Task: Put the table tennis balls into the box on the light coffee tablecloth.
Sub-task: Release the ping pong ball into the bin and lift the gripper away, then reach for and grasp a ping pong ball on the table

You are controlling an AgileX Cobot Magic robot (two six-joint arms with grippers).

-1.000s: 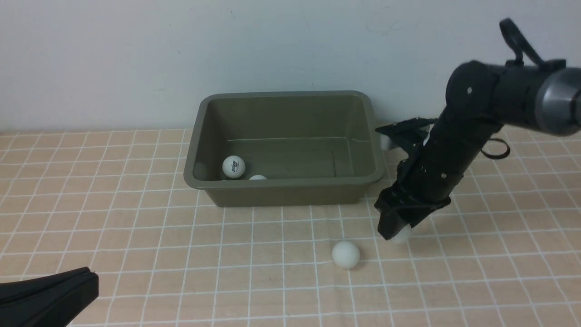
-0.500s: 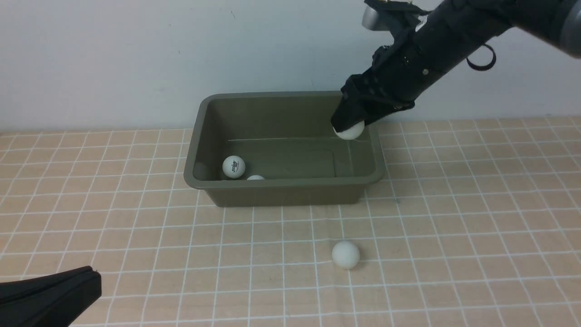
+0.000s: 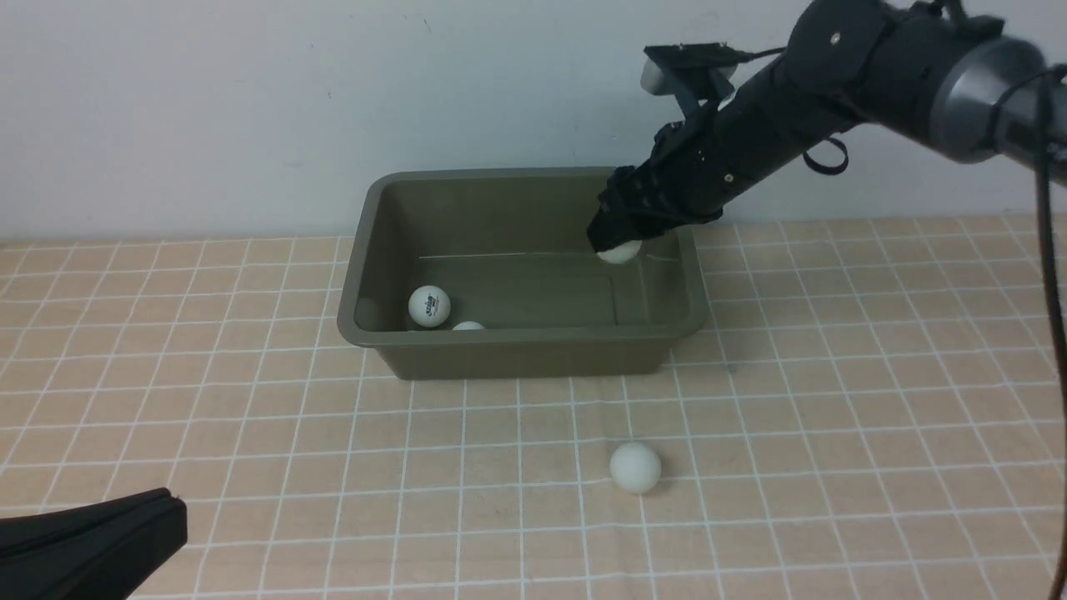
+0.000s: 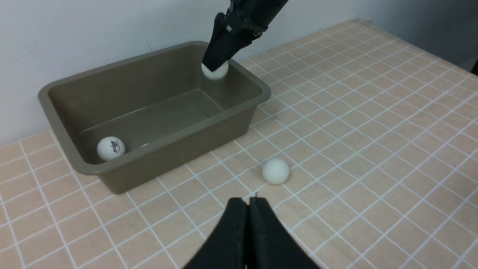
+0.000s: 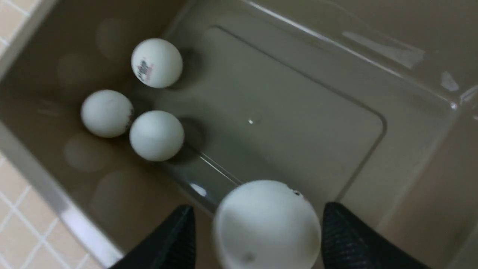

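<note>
The olive-green box (image 3: 517, 337) stands on the light coffee tablecloth (image 3: 834, 417) by the back wall. My right gripper (image 3: 613, 237) hangs over the box's right end. A white table tennis ball (image 5: 267, 224) sits between its fingers, and a gap shows beside one finger (image 5: 179, 231), so the jaws stand open. Three balls lie in the box's left end: one with a logo (image 5: 157, 62) and two plain (image 5: 106, 113), (image 5: 157, 135). Another ball (image 3: 635, 467) lies on the cloth in front of the box. My left gripper (image 4: 248, 203) is shut and empty, high above the cloth at the front left.
A pale wall rises right behind the box. The cloth's far edge (image 4: 410, 41) shows in the left wrist view, with a dark drop beyond it.
My right gripper rose from the cloth at the box's right with a ball and swung over the box's right end, then lowered slightly. The left arm has not moved.
</note>
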